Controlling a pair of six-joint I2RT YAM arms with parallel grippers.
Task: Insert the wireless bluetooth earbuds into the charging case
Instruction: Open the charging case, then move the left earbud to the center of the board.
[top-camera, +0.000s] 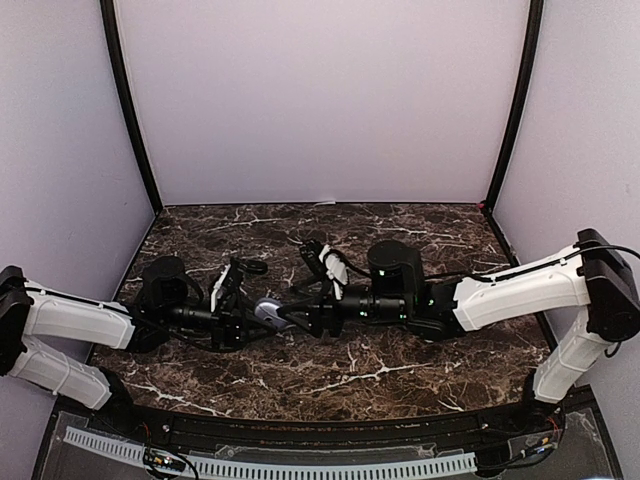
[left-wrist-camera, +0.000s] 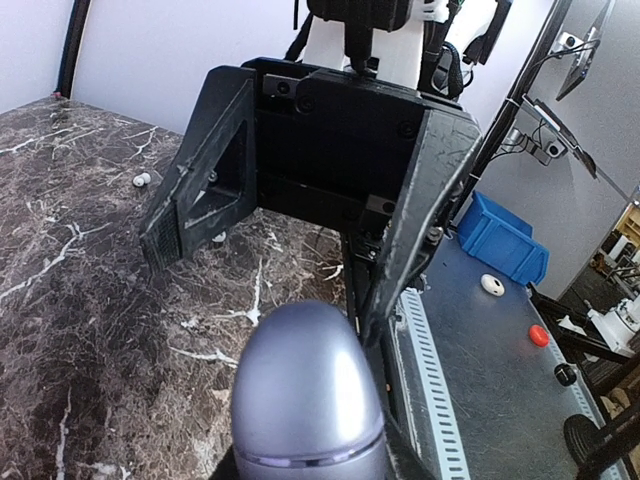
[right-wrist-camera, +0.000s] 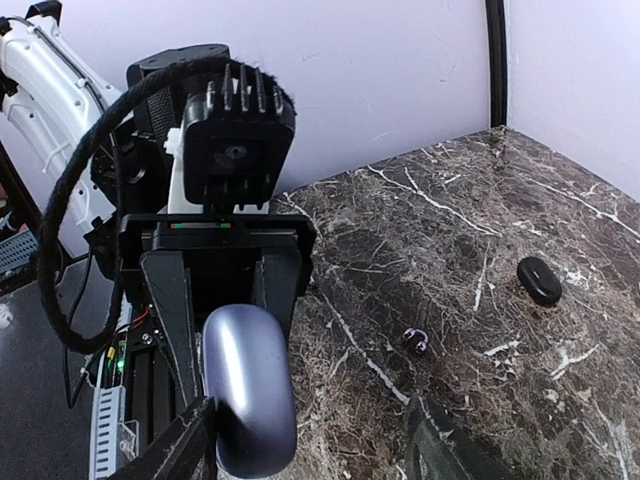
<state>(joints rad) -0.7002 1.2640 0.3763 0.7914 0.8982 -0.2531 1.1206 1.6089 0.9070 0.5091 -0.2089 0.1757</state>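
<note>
Left tool (top-camera: 255, 315) grips the one lavender charging case (left-wrist-camera: 305, 390). Right tool (right-wrist-camera: 310, 452), fingers wide, stands around the case's far end. On the tabletop (right-wrist-camera: 480, 200), one black earbud (right-wrist-camera: 416, 341) lies just beyond the right tool, and one black oval object farther off. Two white earbuds (left-wrist-camera: 141, 179) lie well beyond the left tool.

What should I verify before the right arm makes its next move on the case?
1. Left gripper clamped on the charging case: ok.
2. Case lid open for loading: not ok, it looks shut.
3. Right gripper jaws open: ok.
4. Right jaws touching the case: cannot tell.
5. Earbuds located: ok, the black earbud and the white earbuds lie loose on the table.
</note>
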